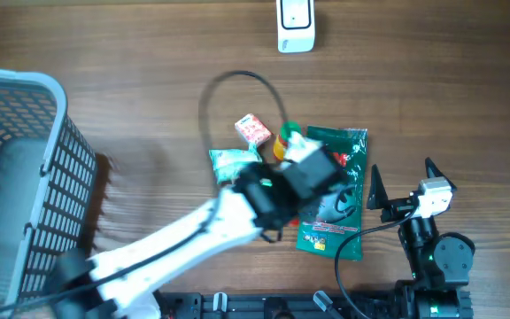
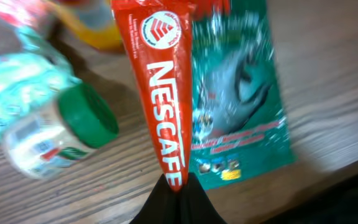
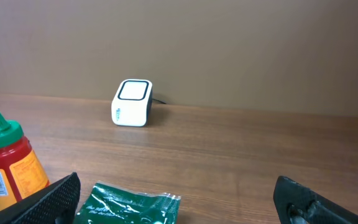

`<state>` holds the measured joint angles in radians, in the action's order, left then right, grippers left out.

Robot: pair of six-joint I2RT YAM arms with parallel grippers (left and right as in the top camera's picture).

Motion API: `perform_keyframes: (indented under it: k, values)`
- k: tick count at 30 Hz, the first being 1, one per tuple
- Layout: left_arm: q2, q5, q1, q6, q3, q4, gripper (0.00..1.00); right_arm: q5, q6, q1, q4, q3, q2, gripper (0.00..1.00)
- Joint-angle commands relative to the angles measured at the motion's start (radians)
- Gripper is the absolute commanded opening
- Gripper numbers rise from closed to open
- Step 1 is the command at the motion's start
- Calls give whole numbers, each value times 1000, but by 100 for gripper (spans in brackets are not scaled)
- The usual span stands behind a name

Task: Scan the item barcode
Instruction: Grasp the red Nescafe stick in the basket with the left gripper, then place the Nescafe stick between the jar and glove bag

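I count one white scanner (image 1: 295, 25), one mesh basket (image 1: 73, 168) and one green packet (image 1: 335, 204). Beside that packet I see one red Nescafe sachet (image 2: 163, 93), one green-lidded jar (image 2: 61, 134), one green-capped bottle (image 3: 5, 165), one small red box (image 1: 252, 130) and one teal pouch (image 1: 233, 164).

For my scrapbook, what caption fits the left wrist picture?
Left gripper pinching a red Nescafe sachet, with a green packet and green-lidded jar beyond.

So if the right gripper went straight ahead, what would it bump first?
Likely the green packet lying just ahead between its open jaws, if it travels low enough. Past that it's bare table; the white scanner sits left of the line.
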<state>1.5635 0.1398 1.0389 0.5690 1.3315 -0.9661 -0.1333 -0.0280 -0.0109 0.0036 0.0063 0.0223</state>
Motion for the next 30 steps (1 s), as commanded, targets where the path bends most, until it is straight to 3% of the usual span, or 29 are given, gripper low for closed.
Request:
perform_keyframes:
  k: [1, 5, 9, 11, 13, 14, 19, 24, 26, 28, 30]
  values:
    - [182, 130, 77, -72, -5, 6, 4, 3, 4, 0, 4, -1, -3, 100]
    - [353, 149, 76, -72, -5, 80, 4, 3, 5, 0, 4, -1, -3, 100]
    - [388, 218, 44, -72, -3, 114, 4, 3, 4, 0, 4, -1, -3, 100]
    - [314, 225, -1, -72, 10, 63, 32, 3, 4, 0, 4, -1, -3, 100]
    - [175, 228, -66, -72, 32, 36, 86, 3, 4, 0, 4, -1, -3, 100]
    - [95, 228, -99, -84, 32, 33, 100, 3, 5, 0, 4, -1, -3, 100]
    - [-217, 229, -151, -142, 77, 31, 100, 3, 4, 0, 4, -1, -3, 100]
    - [-507, 457, -267, -140, 84, -35, 100, 3, 4, 0, 4, -1, -3, 100]
    - [-560, 481, -375, -113, 84, -58, 100, 3, 5, 0, 4, -1, -3, 100]
    - [-594, 478, -587, -113, 84, -61, 100, 3, 5, 0, 4, -1, -3, 100]
    - [-577, 325, -799, -72, 84, -128, 100, 3, 5, 0, 4, -1, -3, 100]
